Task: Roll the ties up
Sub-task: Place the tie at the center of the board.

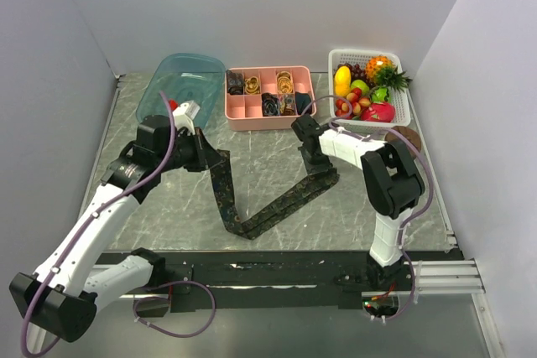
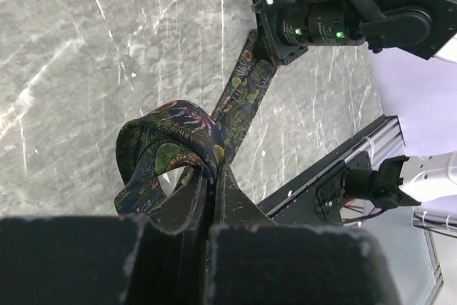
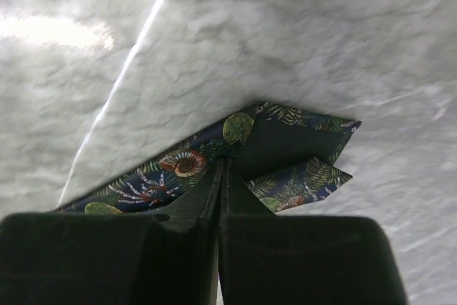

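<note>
Grey marbled tabletop (image 1: 273, 161) underneath; translucent teal plastic tub (image 1: 170, 73) back left; pink compartmented plastic tray (image 1: 268, 123) just beside it; white mesh basket (image 1: 404, 96) heaped with bright fruit (image 1: 369, 90), back right.

Desk (image 1: 168, 207): grey marble-look slab with pale veins. Along the far edge, left to right: clear blue tub (image 1: 201, 69), pink tray (image 1: 268, 123) just beside it, white basket (image 1: 403, 106). Brown disc (image 1: 407, 133) at the basket's near side, partly hidden. Dark patterned tie (image 1: 252, 225) lies mid-desk in a V, bend toward the near edge, left end raised off the surface.
</note>
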`<action>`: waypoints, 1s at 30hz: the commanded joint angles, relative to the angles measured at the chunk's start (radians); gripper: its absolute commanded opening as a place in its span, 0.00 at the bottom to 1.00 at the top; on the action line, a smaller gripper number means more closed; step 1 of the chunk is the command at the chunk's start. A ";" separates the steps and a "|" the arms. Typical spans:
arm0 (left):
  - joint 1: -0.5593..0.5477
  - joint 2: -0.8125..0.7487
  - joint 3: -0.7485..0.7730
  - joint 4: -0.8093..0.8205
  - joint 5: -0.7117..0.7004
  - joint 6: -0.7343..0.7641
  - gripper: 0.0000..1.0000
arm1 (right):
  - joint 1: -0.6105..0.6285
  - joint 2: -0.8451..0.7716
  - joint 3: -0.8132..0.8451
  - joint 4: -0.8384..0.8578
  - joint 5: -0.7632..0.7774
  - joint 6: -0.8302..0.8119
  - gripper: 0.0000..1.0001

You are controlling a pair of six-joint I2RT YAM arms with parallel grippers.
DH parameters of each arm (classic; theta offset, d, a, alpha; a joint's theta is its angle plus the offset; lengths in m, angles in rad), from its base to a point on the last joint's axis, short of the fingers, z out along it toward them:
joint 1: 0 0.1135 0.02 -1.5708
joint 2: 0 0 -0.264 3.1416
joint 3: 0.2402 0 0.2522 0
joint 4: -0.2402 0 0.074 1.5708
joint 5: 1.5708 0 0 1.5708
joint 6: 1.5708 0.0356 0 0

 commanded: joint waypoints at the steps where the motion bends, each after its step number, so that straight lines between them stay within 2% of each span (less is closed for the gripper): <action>1: 0.011 -0.033 0.003 0.031 -0.025 -0.007 0.01 | -0.019 0.049 0.037 -0.046 0.117 0.017 0.00; 14: 0.023 0.002 0.009 0.032 -0.084 0.045 0.01 | -0.158 -0.008 0.030 -0.109 0.087 0.084 0.00; 23: 0.025 -0.005 0.072 -0.118 -0.176 0.143 0.01 | -0.256 -0.051 -0.031 -0.142 0.079 0.101 0.00; 30: 0.025 -0.083 0.066 -0.150 -0.249 0.209 0.01 | -0.296 -0.123 -0.068 -0.128 0.076 0.104 0.00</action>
